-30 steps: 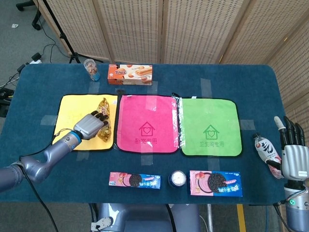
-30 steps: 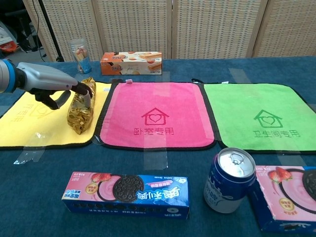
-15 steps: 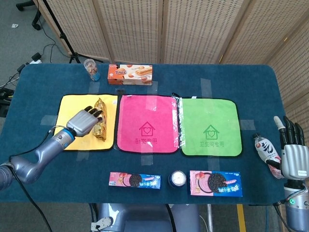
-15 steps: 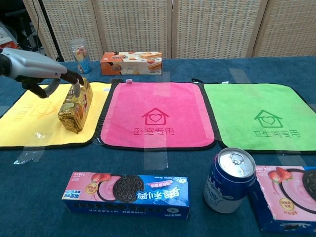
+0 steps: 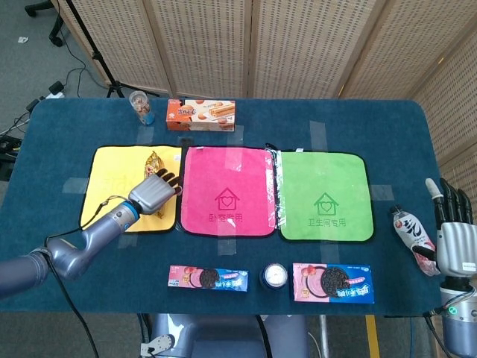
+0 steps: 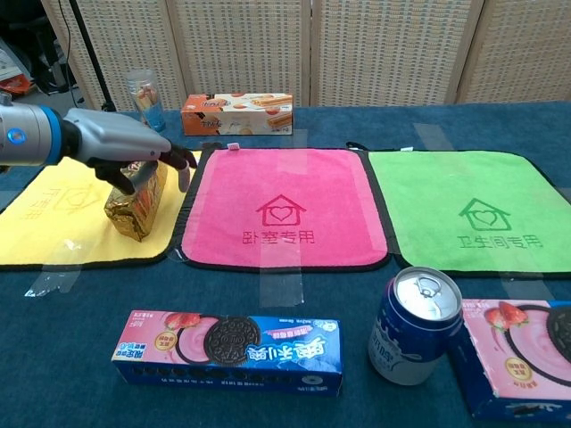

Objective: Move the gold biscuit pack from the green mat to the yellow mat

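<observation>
While the gold biscuit pack point(image 6: 137, 203) lies on the yellow mat point(image 5: 112, 186), near that mat's edge beside the pink mat point(image 5: 227, 191), the left hand point(image 6: 134, 150) hovers over it with fingers partly curled, gripping nothing. Well apart across the bench point(image 5: 387, 134), the green mat point(image 5: 325, 195) lies bare, and the right hand point(image 5: 452, 236) is held level at the bench's near right corner, fingers extended and holding nothing, just beside a small bottle point(image 5: 414, 237).
</observation>
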`<act>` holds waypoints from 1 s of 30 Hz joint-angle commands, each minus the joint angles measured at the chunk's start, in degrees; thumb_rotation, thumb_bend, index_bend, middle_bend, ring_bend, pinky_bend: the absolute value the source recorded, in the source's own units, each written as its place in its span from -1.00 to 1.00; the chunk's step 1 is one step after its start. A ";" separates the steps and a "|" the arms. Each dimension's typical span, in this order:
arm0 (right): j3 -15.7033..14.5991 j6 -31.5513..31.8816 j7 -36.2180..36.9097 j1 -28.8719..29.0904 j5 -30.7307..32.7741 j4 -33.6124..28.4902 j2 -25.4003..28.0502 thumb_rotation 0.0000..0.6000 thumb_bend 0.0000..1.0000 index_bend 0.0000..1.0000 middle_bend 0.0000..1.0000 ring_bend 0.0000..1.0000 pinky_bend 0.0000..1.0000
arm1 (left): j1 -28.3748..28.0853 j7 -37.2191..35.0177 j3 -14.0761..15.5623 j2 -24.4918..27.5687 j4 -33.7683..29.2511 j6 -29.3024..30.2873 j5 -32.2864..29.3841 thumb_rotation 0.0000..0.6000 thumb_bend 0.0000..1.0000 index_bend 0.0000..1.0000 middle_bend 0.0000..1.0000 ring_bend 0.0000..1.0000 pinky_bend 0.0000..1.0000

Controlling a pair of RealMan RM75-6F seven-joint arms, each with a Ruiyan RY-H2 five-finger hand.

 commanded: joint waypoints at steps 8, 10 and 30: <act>0.08 0.27 0.46 -0.24 -0.25 -0.21 0.33 1.00 -1.00 -1.00 -1.00 -1.00 -1.00 | 1.69 4.32 3.72 1.82 0.13 -0.74 -7.14 1.00 1.00 -0.38 -0.71 -0.74 -0.76; -0.07 0.22 0.26 -0.21 -0.46 -0.24 0.26 1.00 -1.00 -1.00 -1.00 -1.00 -1.00 | 2.17 4.40 4.14 2.56 0.05 -0.43 -7.50 1.00 1.00 -0.38 -0.71 -0.74 -0.76; -0.36 0.29 -0.87 -0.23 -1.12 -1.26 0.23 1.00 -1.00 -1.00 -1.00 -1.00 -1.00 | 6.89 -0.23 3.81 8.73 -1.52 3.79 -3.36 1.00 1.00 -0.38 -0.71 -0.74 -0.76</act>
